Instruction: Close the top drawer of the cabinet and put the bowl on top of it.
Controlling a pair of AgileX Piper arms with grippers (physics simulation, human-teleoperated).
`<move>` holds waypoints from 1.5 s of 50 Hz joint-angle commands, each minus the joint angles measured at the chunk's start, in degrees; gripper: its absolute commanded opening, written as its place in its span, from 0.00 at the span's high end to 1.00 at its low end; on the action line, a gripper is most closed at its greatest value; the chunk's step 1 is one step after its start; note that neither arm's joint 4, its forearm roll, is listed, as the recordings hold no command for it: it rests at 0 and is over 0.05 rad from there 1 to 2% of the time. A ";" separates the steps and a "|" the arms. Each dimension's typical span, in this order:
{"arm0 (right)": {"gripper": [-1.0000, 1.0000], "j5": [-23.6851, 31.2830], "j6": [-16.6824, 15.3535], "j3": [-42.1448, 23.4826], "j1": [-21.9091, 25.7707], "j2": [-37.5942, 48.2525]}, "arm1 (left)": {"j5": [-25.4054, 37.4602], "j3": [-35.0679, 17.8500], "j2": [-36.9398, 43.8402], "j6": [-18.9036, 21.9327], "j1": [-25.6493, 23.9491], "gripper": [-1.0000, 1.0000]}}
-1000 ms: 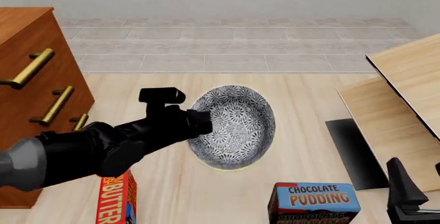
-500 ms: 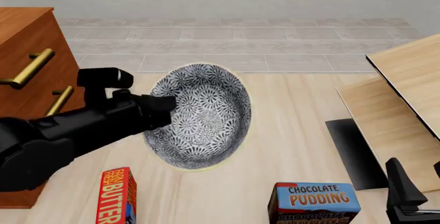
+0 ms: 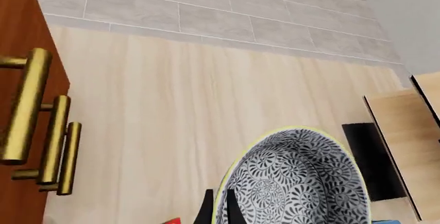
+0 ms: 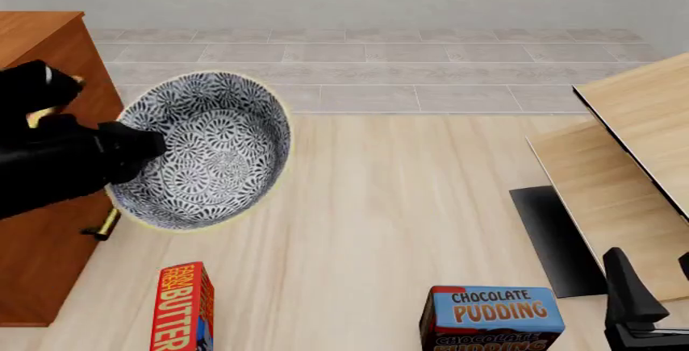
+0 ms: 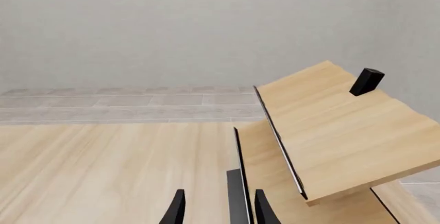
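Note:
The blue-grey and white patterned bowl [image 4: 210, 149] hangs tilted in the air beside the cabinet [image 4: 48, 52], at the height of its upper front. My left gripper [image 4: 151, 143] is shut on the bowl's left rim. In the left wrist view its fingers [image 3: 206, 212] pinch the yellowish rim of the bowl [image 3: 295, 183]. There the top drawer's brass handle [image 3: 24, 105] lines up with the two lower handles, on the cabinet [image 3: 20, 33]. My right gripper [image 4: 651, 258] stays low at the front right, open [image 5: 220, 211] and empty.
A chocolate pudding box [image 4: 493, 317] and a butter box [image 4: 185, 307] stand near the front edge. Pale light-wood furniture [image 4: 630, 165] with a dark mat [image 4: 554, 238] at its foot fills the right side.
My left arm has carried the bowl up and to the left, from the middle of the floor to beside the cabinet's upper front. The right arm has not moved.

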 commanded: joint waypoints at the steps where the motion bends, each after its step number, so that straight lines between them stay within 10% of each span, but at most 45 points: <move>1: 0.00 0.02 -0.06 -0.03 -0.02 0.00 | 8.91 -3.06 -2.48 0.00 7.02 1.00; 24: 0.00 0.28 -0.57 0.03 0.23 0.04 | 18.62 -11.36 2.28 1.53 15.40 1.00; 48: 0.00 0.33 -1.39 0.20 0.52 0.07 | 31.51 -28.45 9.28 -10.51 17.47 1.00; 75: 0.00 0.32 -1.06 0.20 0.40 0.05 | 38.29 -45.53 16.26 -18.57 34.19 1.00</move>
